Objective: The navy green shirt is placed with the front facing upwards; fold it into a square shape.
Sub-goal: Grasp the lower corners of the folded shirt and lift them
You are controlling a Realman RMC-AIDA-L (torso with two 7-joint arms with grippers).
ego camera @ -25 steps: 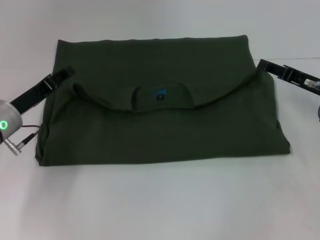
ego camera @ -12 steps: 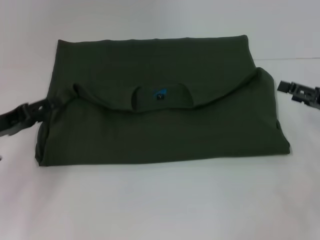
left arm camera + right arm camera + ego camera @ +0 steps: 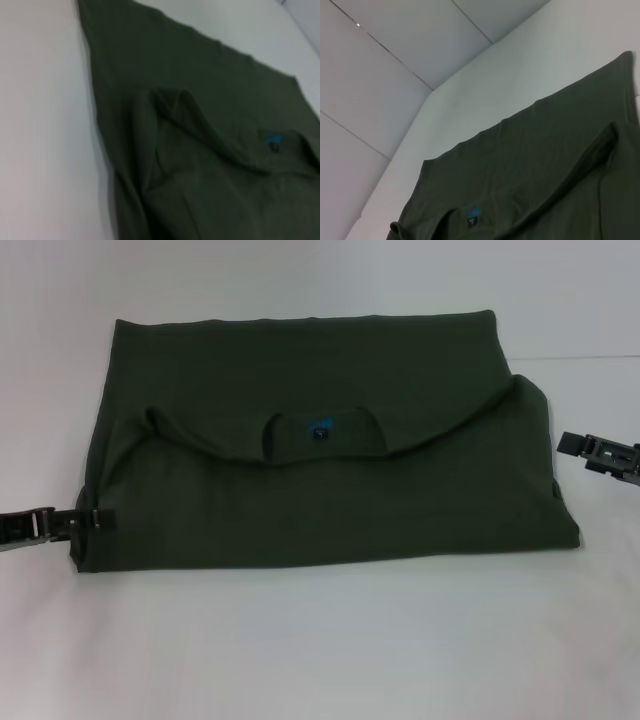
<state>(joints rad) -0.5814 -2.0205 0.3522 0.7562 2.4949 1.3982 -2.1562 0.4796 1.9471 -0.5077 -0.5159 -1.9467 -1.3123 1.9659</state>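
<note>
Down and toward the near side goes the left gripper (image 3: 88, 521) — a second ago it sat at the shirt's far-left shoulder, half a second ago at mid-edge, and now it's at the near-left corner, about eight o'clock on the cloth. Over on the other side, the right gripper (image 3: 572, 443) has pulled away from the upper-right fold and hangs just off the right edge at three o'clock, not touching.

Big picture first: the white table (image 3: 320, 650) carries the shirt (image 3: 330, 500), lying flat as a wide rectangle, already doubled over, with the collar and its blue label (image 3: 318, 429) showing at the middle. It hasn't budged through any of this.

My read: both arms are shifting to the side edges for a sideways fold that would turn this rectangle into a square.

Left gripper's tips meet the cloth edge, and whether they've pinched it I cannot tell. The right one looks empty; how wide its fingers stand, I can't tell either.

Smallest detail: that label, dead centre.
</note>
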